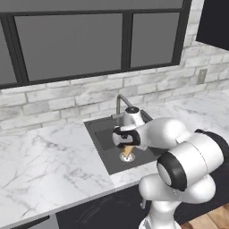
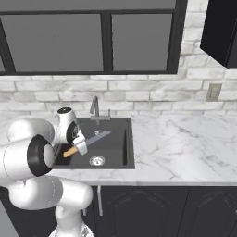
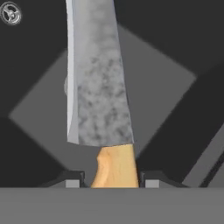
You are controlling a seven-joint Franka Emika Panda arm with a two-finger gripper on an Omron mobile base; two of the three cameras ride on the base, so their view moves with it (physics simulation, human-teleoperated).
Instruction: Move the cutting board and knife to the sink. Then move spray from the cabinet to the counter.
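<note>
Under dark windows, marble counter (image 2: 185,143), black sink (image 2: 113,132)

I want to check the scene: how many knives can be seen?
1. The knife is held by its orange handle in the hand, above the sink basin. Another could be hidden behind the arm.

The knife (image 3: 103,87) has a mottled grey blade and orange-yellow handle; the counter (image 2: 185,148) is grey-veined white marble.
</note>
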